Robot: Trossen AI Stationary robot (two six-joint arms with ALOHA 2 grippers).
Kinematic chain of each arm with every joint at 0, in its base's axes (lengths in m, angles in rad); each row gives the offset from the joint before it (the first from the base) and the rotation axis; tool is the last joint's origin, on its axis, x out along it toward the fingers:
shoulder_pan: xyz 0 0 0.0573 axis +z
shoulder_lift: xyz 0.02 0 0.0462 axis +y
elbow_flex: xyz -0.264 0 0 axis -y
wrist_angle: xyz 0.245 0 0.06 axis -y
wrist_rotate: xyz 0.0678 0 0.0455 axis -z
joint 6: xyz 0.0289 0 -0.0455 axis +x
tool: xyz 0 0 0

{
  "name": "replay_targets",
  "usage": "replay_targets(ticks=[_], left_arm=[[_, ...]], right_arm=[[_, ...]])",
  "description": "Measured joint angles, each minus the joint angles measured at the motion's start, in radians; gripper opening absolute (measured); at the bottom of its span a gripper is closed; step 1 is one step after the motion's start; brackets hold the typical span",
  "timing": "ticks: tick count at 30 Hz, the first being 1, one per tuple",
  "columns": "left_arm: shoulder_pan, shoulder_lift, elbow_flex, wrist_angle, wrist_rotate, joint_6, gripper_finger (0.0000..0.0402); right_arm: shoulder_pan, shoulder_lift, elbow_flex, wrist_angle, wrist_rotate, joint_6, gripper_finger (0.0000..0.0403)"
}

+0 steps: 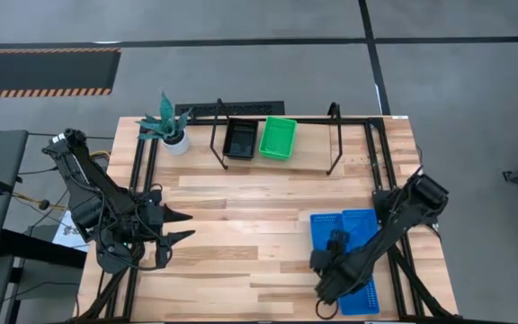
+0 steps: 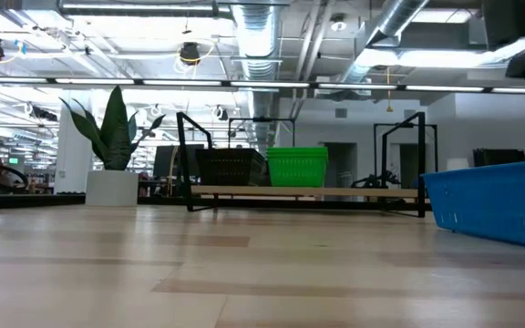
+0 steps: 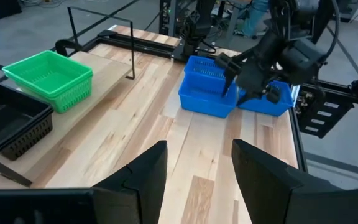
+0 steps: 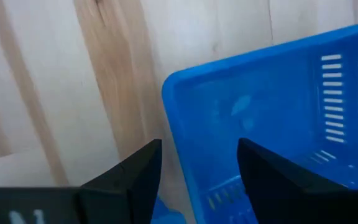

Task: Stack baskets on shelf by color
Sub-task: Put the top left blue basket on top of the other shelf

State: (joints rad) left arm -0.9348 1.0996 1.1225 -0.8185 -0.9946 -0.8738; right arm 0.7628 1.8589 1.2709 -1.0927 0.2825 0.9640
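Pale wooden planks form the table [image 1: 241, 234]; no writing can be read. The left gripper [image 1: 183, 226] is held fingers apart, empty. On the black-rod shelf [image 1: 331, 166], black plastic baskets [image 1: 240, 139] and green ones [image 1: 277, 138] are stacked, uncounted. The right gripper [image 1: 324, 255], fingers apart, straddles a blue perforated basket's [image 1: 360, 225] rim.

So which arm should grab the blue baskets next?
The right one, probably. The right gripper hangs open over the blue baskets; the left gripper waits, open, across the table.
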Motion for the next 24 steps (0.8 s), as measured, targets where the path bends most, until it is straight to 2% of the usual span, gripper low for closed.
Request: replay_targets(ticks=[4, 6, 9, 13, 14, 20, 24], left_arm=[[0.000, 0.000, 0.000, 0.000, 0.012, -0.001, 0.0169], [0.000, 0.000, 0.000, 0.000, 0.012, -0.001, 0.0169], [0.000, 0.000, 0.000, 0.000, 0.012, -0.001, 0.0169], [0.000, 0.000, 0.000, -0.003, 0.019, -0.002, 0.0169], [0.000, 0.000, 0.000, -0.003, 0.019, -0.002, 0.0169], [0.000, 0.000, 0.000, -0.003, 0.022, -0.001, 0.0169], [0.000, 0.000, 0.000, -0.003, 0.022, 0.011, 0.0169]], right_arm=[[0.000, 0.016, 0.000, -0.005, 0.001, 0.002, 0.0225], [-0.008, 0.021, 0.000, 0.001, 0.004, 0.005, 0.0207], [-0.013, 0.018, 0.000, 0.000, 0.006, 0.005, 0.0146], [-0.028, 0.018, 0.002, 0.000, 0.006, -0.032, 0.0028], [-0.031, 0.018, 0.005, -0.004, 0.005, -0.044, 0.0017], [-0.056, 0.006, 0.097, -0.013, 0.016, -0.181, 0.0011], [-0.094, -0.054, 0.178, -0.045, 0.137, -0.289, 0.0012]])
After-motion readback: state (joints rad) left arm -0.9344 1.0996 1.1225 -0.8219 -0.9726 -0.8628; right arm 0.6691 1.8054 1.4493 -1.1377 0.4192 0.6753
